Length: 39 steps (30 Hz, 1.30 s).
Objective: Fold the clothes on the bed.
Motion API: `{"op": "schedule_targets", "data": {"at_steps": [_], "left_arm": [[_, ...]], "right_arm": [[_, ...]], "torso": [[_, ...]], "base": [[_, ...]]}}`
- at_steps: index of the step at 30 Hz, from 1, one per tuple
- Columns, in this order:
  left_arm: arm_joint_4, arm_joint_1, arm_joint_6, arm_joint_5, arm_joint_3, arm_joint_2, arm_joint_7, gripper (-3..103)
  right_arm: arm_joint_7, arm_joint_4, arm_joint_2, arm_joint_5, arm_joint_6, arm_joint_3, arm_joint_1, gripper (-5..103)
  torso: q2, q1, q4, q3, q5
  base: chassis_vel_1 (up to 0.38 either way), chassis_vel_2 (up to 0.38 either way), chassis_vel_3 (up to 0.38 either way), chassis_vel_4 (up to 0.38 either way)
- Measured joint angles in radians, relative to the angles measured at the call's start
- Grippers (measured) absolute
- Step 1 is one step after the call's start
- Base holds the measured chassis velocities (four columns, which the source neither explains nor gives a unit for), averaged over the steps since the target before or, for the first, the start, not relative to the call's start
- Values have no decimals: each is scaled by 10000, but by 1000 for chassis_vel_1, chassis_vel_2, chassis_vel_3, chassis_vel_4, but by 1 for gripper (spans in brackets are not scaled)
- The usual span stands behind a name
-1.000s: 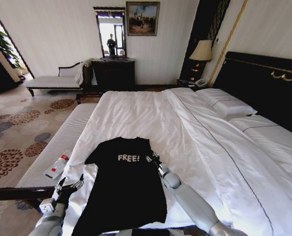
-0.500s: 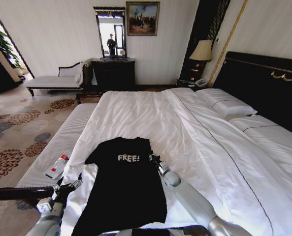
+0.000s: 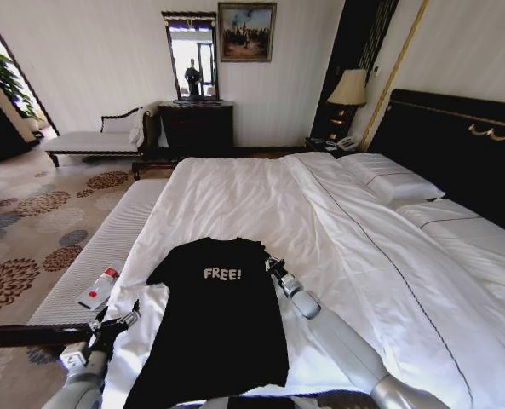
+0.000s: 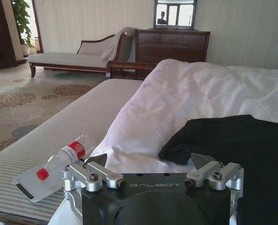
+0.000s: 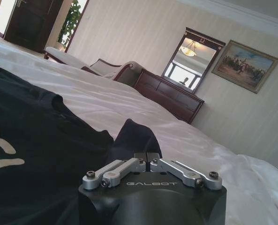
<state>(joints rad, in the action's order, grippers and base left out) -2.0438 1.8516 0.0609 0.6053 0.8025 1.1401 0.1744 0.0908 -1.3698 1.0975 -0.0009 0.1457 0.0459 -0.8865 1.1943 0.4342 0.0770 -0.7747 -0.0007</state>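
Cloth lies flat and face up here: the black T-shirt (image 3: 218, 319) is spread on the near edge of the bed (image 3: 354, 256), its white "FREE!" lettering readable and its collar pointing toward the far side, a layout that suits folding from the sleeves inward.

The right end effector (image 3: 272, 266) sits at the shirt's right sleeve. In the right wrist view its fingers are pressed together on a raised fold of black fabric, so it is pinching the sleeve, drawing it up and outward, away from the body of the shirt.

The left end effector (image 3: 116, 324) hovers off the shirt's left side, near the bed's edge and clear of the cloth. In the left wrist view its fingers are spread, with the left sleeve lying just ahead of them, which looks like a ready position for the matching grasp.

The surface is white bedding, soft and lightly wrinkled, so the shirt could drag or bunch as it is pulled.

Alongside the bed runs a grey upholstered bench (image 3: 90, 256) carrying a clear plastic bottle with a red cap (image 3: 99, 288). Beyond are a patterned carpet, a pale chaise, a dark dresser under a mirror and a painting, a lamp by the dark headboard, and 2 pillows.
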Motion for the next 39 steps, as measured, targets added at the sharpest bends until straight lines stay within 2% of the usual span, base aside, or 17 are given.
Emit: {"op": "schedule_targets", "data": {"at_steps": [5, 6, 10, 19, 27, 30, 34, 35, 39], "left_arm": [[-22, 5, 0, 26, 24, 1, -4, 100], [-82, 34, 0, 26, 34, 2, -5, 100], [-134, 103, 1, 39, 116, 8, -4, 100], [-162, 168, -1, 133, 205, 23, -38, 100], [-242, 168, 1, 123, 180, 22, -32, 100], [-258, 221, 0, 128, 234, 22, -33, 100], [-295, 368, -30, 188, 409, 47, -81, 100], [-295, 368, -30, 188, 409, 47, -81, 100], [-308, 493, -82, 276, 560, 53, -166, 100]], "right_arm": [[51, -97, -135, -246, -50, 0, -227, 0], [129, -98, -55, -973, -46, -22, -331, 0], [358, -88, -38, -1638, -124, -139, -466, 0], [1058, -415, -118, -1272, -929, -891, -1317, 0], [1119, -603, 21, -1377, -855, -710, -1359, 0], [1042, -561, 152, -1888, -620, -461, -1148, 0], [832, -360, 467, -3311, -157, 66, -773, 0], [832, -360, 467, -3311, -157, 66, -773, 0], [736, 24, 864, -4286, 103, 591, -581, 0]], "torso": [[0, 0, 1, 0, 1], [0, 0, 0, 0, 1], [0, 0, -2, 0, 1], [0, -1, 0, 0, 0], [0, 0, 3, 0, -1], [0, 0, 1, 0, -1], [0, 0, -1, 0, -2], [0, 0, -1, 0, -2], [0, 0, -1, 0, 0]], "base": [[0, 0, 0, 0], [0, 0, 0, 0], [0, 0, 0, 0], [0, 0, 0, 0], [0, 0, 0, 0], [0, 0, 0, 0], [0, 0, 0, 0], [0, 0, 0, 0], [0, 0, 0, 0]]}}
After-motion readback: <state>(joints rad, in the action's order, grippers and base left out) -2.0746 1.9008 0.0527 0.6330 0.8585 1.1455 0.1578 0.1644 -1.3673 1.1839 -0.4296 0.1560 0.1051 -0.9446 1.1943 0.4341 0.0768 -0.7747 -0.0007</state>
